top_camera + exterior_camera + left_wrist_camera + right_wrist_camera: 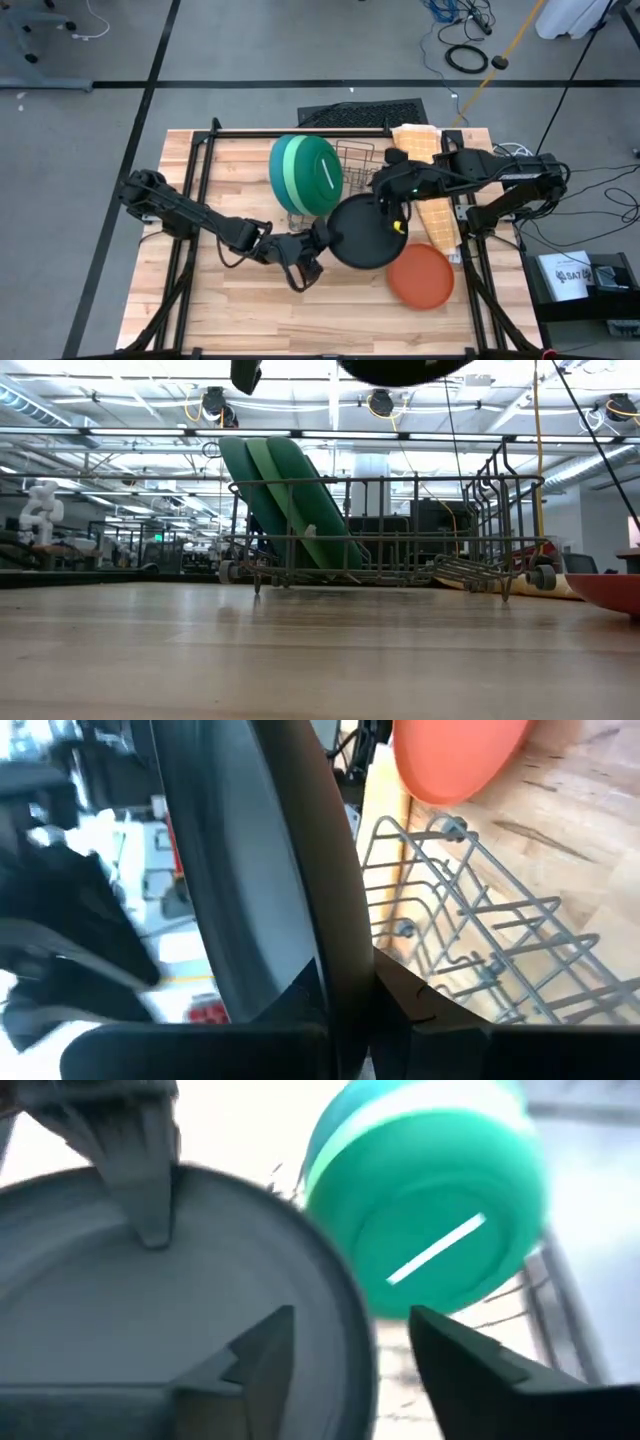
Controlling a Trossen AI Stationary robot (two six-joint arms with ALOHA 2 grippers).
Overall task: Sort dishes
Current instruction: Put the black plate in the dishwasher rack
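My left gripper (322, 236) is shut on the black plate (362, 231), which hangs in the air in front of the grey wire rack (360, 165). My right gripper (392, 214) is open at the plate's right rim; in the right wrist view its fingers (262, 1352) stand on either side of that rim (352, 1312), and I cannot tell whether they touch it. The three green plates (305, 175) stand on edge in the rack's left end, leaning. To the right, on the table's near part, the orange plate (420, 276) lies flat. My left gripper holds the black plate by its left rim (335, 945), pinched between the two fingers (420, 1010). It comes at the rim level, from the table's left. The plate is lifted clear of the table; the low view shows only its underside (400, 370) at the top.
The rack (400, 530) takes up the table's far middle, its right part without plates. A folded yellow-orange cloth (432, 195) lies under the right arm, right of the rack. Bare wood lies at the near edge (300, 320). Black frame rails (195, 200) run along both sides.
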